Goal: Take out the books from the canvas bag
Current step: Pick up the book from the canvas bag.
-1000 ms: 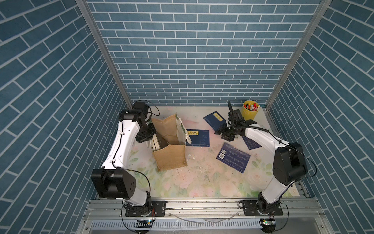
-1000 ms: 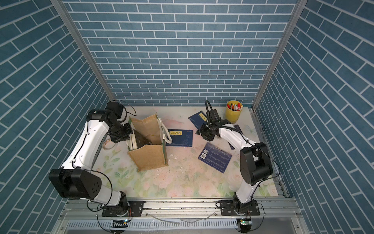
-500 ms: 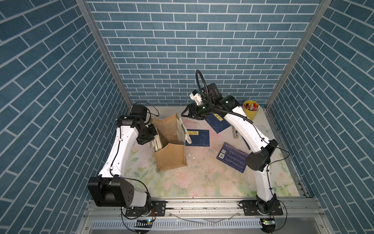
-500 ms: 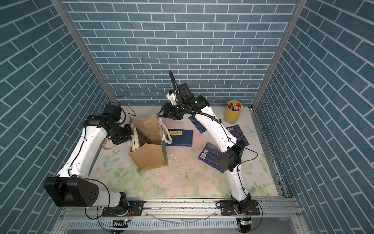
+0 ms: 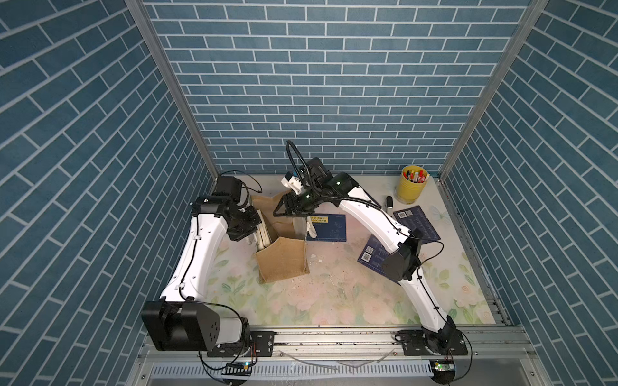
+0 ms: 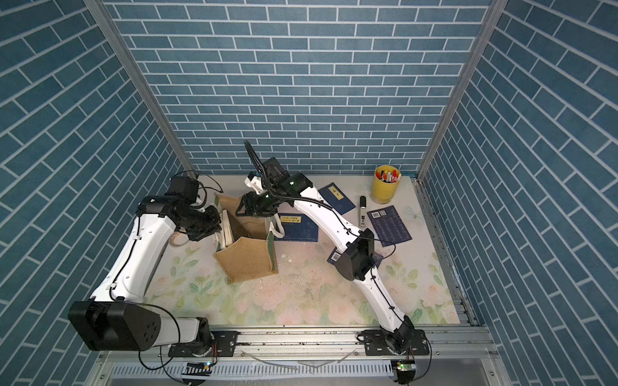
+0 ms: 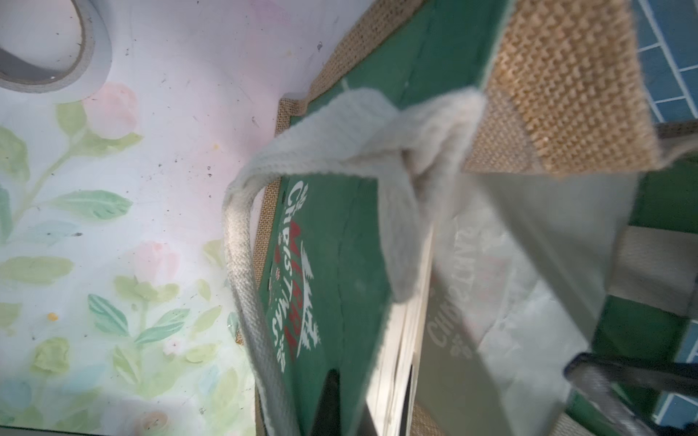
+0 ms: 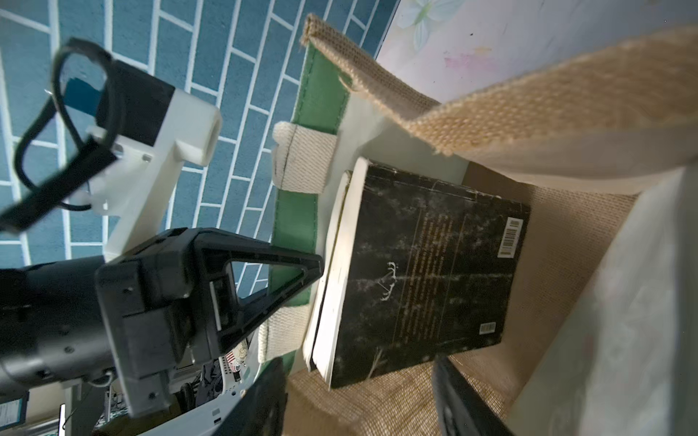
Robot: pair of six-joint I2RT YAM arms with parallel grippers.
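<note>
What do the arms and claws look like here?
The left arm and right arm have white shells, black joint housings and black cables clipped alongside. The left claw has black hollow triangular fingers; the right claw is black too, with green lights behind it.

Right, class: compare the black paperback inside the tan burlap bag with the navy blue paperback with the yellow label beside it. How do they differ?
The black paperback stands on edge inside the tan burlap bag; the navy blue paperback with the yellow label lies flat outside it on the floral table. The black paperback's cover shows barcodes; the navy one's shows a yellow label. Both are rectangular books.
</note>
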